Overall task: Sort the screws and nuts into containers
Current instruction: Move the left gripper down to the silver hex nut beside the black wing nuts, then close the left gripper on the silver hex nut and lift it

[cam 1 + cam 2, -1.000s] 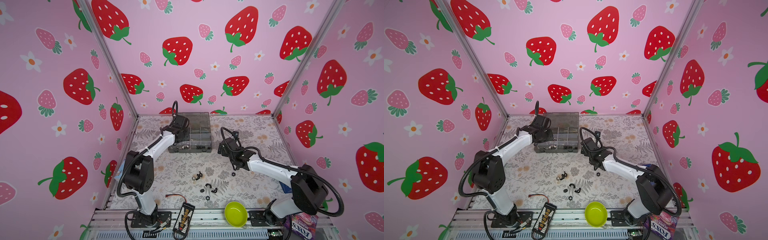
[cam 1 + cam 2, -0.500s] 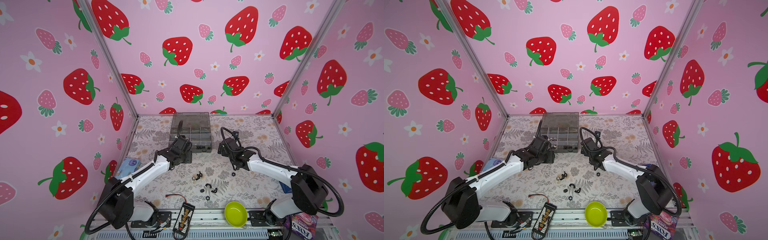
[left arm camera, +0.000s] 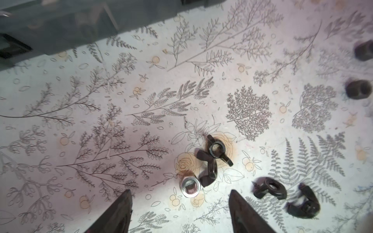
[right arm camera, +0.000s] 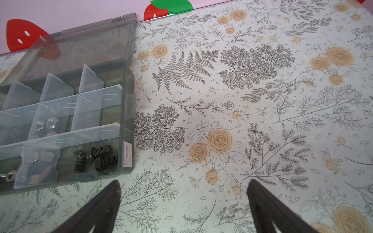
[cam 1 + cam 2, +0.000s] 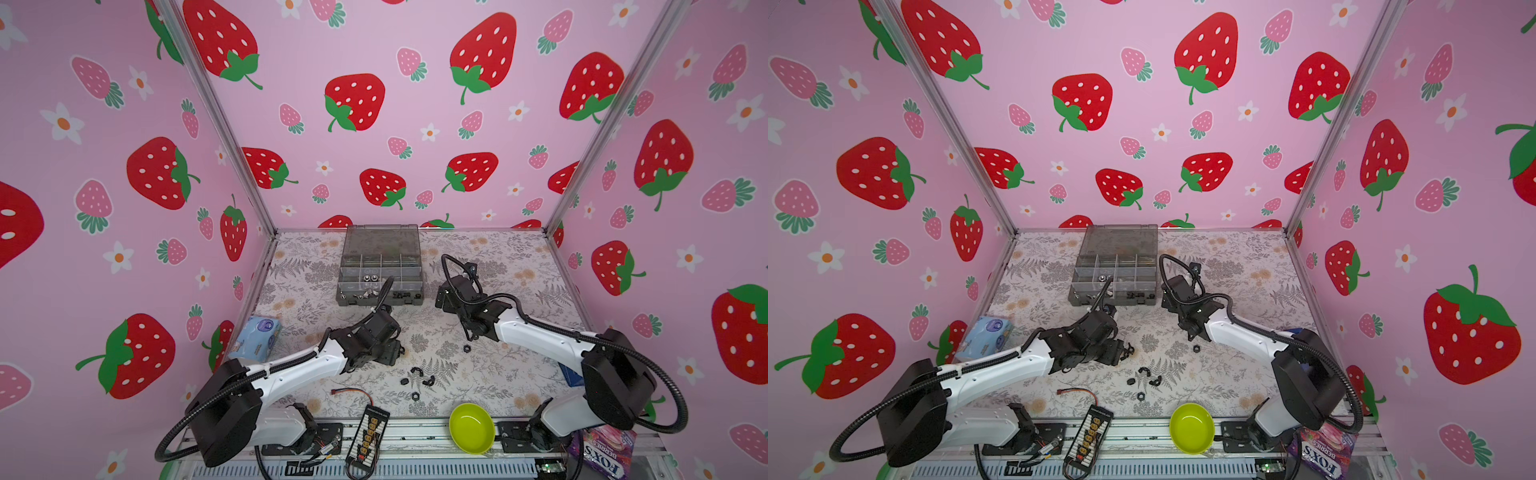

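Silver nut (image 3: 190, 188): lay at twelve o'clock, just beyond my left gripper (image 3: 180, 191), its jaws spread.
Right gripper (image 4: 183, 181): spread, empty, farther off.

The walls (image 5: 395, 41) are pink, patterned with red strawberries, green leaves and white flowers. The mat (image 5: 498, 266) is pale, printed with grey ferns and orange roses. The box (image 5: 380, 241) is translucent smoky grey. The bowl (image 5: 471, 428) is lime green. The nuts (image 3: 217, 149) on the mat are black, bar a silver nut (image 3: 190, 186). The screws (image 4: 96, 159) are black.
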`<action>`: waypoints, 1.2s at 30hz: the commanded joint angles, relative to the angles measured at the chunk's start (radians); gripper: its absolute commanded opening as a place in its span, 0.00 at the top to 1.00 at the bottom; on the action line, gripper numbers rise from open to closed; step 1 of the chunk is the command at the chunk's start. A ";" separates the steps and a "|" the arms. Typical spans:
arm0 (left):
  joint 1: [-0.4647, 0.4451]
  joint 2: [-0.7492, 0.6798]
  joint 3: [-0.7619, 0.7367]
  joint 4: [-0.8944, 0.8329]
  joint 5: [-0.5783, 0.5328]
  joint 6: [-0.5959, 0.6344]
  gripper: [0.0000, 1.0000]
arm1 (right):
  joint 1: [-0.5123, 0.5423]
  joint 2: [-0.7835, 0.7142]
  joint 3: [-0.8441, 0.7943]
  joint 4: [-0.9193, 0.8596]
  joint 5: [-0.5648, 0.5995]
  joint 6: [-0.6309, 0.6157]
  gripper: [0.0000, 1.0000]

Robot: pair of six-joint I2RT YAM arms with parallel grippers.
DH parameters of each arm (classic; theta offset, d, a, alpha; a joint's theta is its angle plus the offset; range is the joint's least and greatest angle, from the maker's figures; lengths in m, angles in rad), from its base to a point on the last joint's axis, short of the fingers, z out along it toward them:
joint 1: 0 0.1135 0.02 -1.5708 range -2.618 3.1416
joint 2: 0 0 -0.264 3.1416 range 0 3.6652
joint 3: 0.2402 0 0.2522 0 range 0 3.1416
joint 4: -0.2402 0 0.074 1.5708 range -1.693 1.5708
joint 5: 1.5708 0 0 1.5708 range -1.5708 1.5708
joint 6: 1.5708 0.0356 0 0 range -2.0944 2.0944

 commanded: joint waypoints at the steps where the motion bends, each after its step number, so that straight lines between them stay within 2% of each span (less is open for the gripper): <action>1: -0.024 0.056 0.017 0.001 -0.037 0.000 0.25 | -0.003 -0.006 0.004 -0.019 0.004 0.021 0.00; 12: -0.044 0.152 0.043 -0.020 -0.060 0.034 0.37 | -0.003 -0.017 -0.004 -0.025 0.015 0.024 0.00; 25: -0.046 0.218 0.055 -0.025 -0.104 0.033 0.40 | -0.004 -0.008 -0.006 -0.025 0.017 0.024 0.00; 29: -0.045 0.233 0.067 -0.048 -0.119 0.014 0.44 | -0.004 -0.006 -0.005 -0.026 0.017 0.026 0.00; 36: -0.045 0.228 0.073 -0.072 -0.084 0.000 0.55 | -0.005 -0.006 -0.008 -0.027 0.019 0.026 0.00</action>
